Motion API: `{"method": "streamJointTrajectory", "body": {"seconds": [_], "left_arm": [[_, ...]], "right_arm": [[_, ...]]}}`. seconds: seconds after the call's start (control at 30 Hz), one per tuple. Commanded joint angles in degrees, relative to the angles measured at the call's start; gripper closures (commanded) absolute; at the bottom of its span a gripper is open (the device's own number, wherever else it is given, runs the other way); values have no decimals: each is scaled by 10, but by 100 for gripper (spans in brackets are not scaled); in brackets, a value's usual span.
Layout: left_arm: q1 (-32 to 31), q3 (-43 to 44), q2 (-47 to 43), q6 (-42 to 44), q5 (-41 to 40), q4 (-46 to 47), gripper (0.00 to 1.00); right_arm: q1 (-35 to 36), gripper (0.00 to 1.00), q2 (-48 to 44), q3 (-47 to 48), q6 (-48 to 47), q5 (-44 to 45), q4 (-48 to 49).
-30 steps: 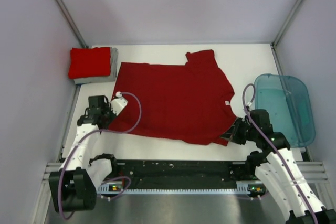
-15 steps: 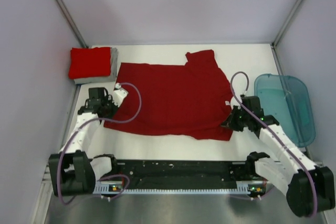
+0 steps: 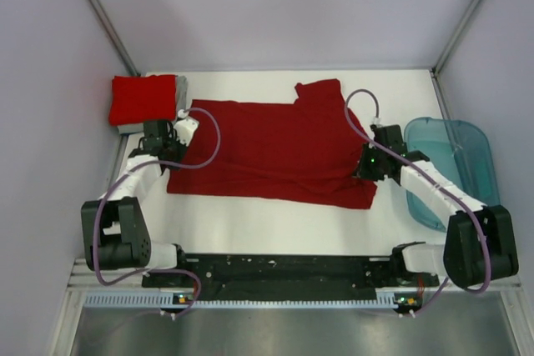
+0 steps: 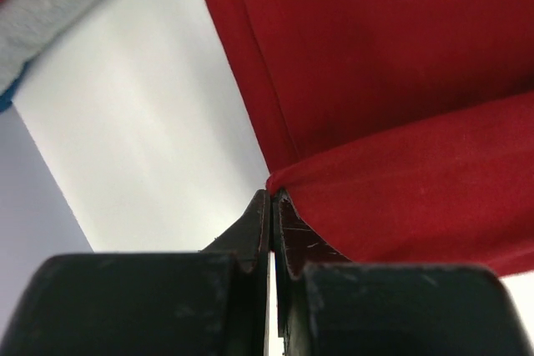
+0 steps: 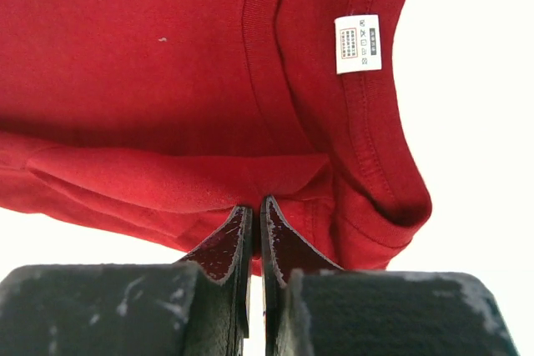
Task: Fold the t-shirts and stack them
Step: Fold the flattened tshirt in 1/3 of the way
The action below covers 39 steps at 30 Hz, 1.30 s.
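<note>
Moved farther from the bases since the earlier frame: left gripper [image 3: 173,141] and right gripper [image 3: 365,164], each clamped on the near hem of the dark red shirt [image 3: 275,143], which lies partly doubled over at mid table [image 3: 250,221].

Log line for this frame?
phase: fold | left end effector: shut on dark red t-shirt | right end effector: shut on same shirt | stack: bright red t-shirt on grey t-shirt

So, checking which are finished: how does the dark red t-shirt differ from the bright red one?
The dark red t-shirt lies spread mid-table; the bright red t-shirt is a folded rectangle. The left gripper and right gripper pinch the dark one; the bright one rests ungripped on the grey t-shirt. Both are red cloth.
</note>
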Motion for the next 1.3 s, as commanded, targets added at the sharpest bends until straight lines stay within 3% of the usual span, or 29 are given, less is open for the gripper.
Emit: {"method": "streamJointTrajectory", "body": {"seconds": [0.0, 0.5, 0.57, 0.7, 0.8, 0.9, 1.0, 1.07, 1.27], "left_arm": [[1, 35, 24, -23, -26, 72, 100], [-10, 74, 103, -26, -62, 66, 100], [-9, 79, 110, -30, -65, 72, 83], [-9, 121, 140, -52, -120, 86, 64], [-9, 184, 148, -60, -145, 40, 54], [-10, 191, 99, -36, -85, 2, 52], [-13, 129, 25, 49, 25, -30, 52], [-13, 83, -4, 121, 76, -46, 53], [-13, -29, -36, 288, 98, -24, 47]], "right_arm": [[2, 100, 23, 40, -41, 22, 13], [2, 100, 100, 88, -78, 33, 14], [1, 98, 114, 97, -83, 39, 13], [2, 71, 164, 154, -92, 107, -10], [3, 59, 172, 217, -88, 144, -81], [8, 50, 124, 214, -77, 168, -116], [13, 33, 62, 165, -51, 150, -142], [19, 31, 30, 125, -31, 138, -151], [30, 25, 21, 55, 6, 105, -152]]}}
